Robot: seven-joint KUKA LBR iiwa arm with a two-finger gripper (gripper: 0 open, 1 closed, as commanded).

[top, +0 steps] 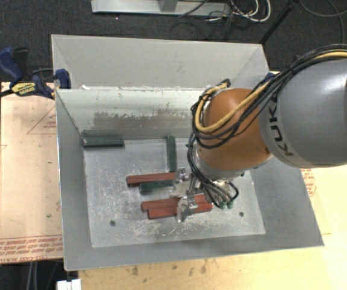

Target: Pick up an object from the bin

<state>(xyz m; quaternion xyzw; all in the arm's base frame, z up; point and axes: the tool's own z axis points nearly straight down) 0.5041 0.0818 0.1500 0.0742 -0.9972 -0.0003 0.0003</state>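
My gripper (187,200) is low in the bin's lower middle, under the orange wrist cover. It sits right over a red-brown block (159,209) that lies flat near the front of the bin; the block's right end (204,206) shows past the gripper. Just above the block lie a dark green bar (154,187) and a longer red-brown bar (150,178), side by side, their right ends close to the gripper.
A thin green bar (171,153) lies lengthwise towards the back wall, above the gripper. Another green bar (103,141) rests against the back left wall. The arm and its cover hide the back part of the bin's right half.
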